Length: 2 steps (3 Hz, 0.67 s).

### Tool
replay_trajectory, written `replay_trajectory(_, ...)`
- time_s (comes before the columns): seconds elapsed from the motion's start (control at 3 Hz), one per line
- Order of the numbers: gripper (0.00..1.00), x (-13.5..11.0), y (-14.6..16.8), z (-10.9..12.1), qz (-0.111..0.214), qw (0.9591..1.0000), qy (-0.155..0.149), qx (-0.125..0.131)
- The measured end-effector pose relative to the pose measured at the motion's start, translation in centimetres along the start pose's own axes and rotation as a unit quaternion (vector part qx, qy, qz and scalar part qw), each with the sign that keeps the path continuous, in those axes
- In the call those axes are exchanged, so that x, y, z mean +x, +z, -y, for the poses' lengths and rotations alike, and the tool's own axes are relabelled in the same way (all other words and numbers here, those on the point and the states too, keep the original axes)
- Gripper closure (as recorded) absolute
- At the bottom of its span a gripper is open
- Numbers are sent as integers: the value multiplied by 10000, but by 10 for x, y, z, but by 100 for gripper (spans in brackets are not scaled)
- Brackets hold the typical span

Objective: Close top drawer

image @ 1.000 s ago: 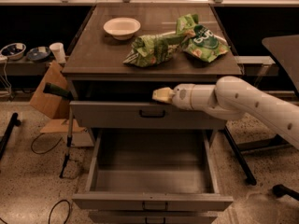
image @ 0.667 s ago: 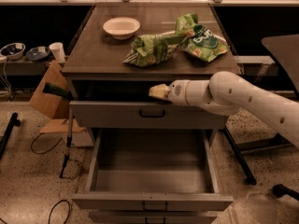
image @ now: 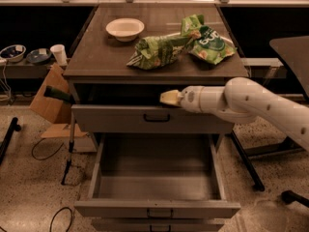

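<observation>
The top drawer (image: 116,120) is a wide grey drawer with a small dark bar handle (image: 156,117). It stands pulled out a short way under the cabinet's top, with a dark gap above its front. My gripper (image: 169,98) has yellowish tips on a white arm reaching in from the right. It sits just above the upper edge of the top drawer's front, a little right of the handle. It looks shut and holds nothing.
The middle drawer (image: 157,210) is pulled far out and is empty, with the lowest drawer (image: 159,224) beneath it. A white bowl (image: 125,28) and green chip bags (image: 166,50) lie on the cabinet top. A cardboard box (image: 48,100) stands at the left, a dark table (image: 294,50) at the right.
My gripper shifted slightly left along the top drawer's upper edge and came back. The top drawer's front has not visibly moved.
</observation>
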State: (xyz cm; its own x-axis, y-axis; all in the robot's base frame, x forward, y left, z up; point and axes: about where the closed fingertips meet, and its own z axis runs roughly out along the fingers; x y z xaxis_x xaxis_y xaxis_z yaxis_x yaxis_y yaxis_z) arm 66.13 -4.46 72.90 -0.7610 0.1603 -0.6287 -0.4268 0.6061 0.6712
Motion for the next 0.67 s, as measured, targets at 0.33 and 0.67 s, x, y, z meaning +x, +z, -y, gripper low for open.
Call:
replay_trajectory(0.33,100,16,-47,14,47,9999,-82,106)
replay_trajectory(0.67,100,32,-84,24,-158,9985,-295,424)
